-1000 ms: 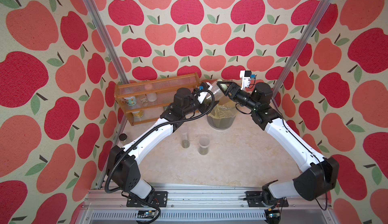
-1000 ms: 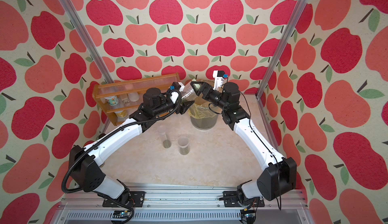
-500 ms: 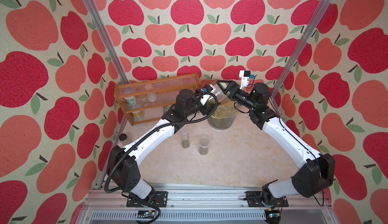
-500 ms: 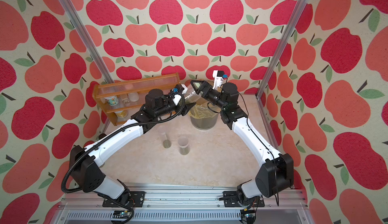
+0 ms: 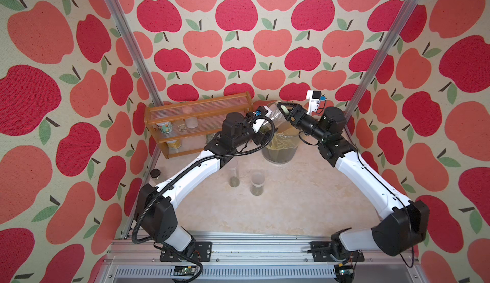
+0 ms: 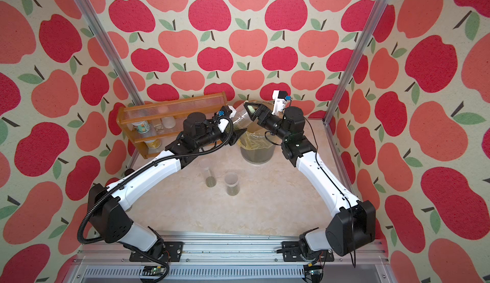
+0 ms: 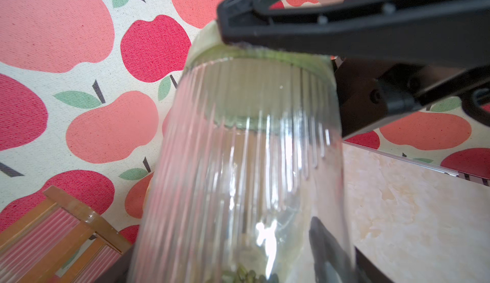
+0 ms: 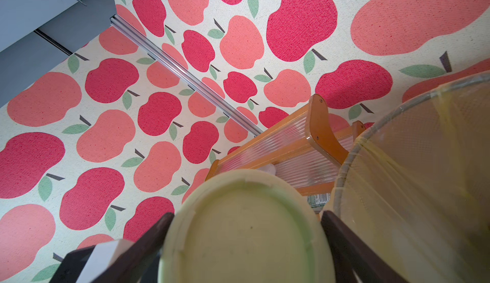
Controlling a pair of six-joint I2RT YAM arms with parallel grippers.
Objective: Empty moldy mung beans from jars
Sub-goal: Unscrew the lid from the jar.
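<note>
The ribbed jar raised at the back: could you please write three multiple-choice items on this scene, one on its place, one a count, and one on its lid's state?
1. Where is the ribbed jar?
A) on the shelf
B) held tilted in the left gripper beside the lined bin
C) standing upright on the tabletop

2. How many clear jars stand on the table in front of the bin?
A) two
B) four
C) none

3. Where is the jar's pale green lid?
A) lying flat on the tabletop
B) inside the bin
C) on the jar

Answers:
1 B: both top views show it raised and tilted by the bin.
2 A: a tall jar and a shorter jar stand there.
3 C: the left wrist view shows it capping the jar's mouth.
</note>
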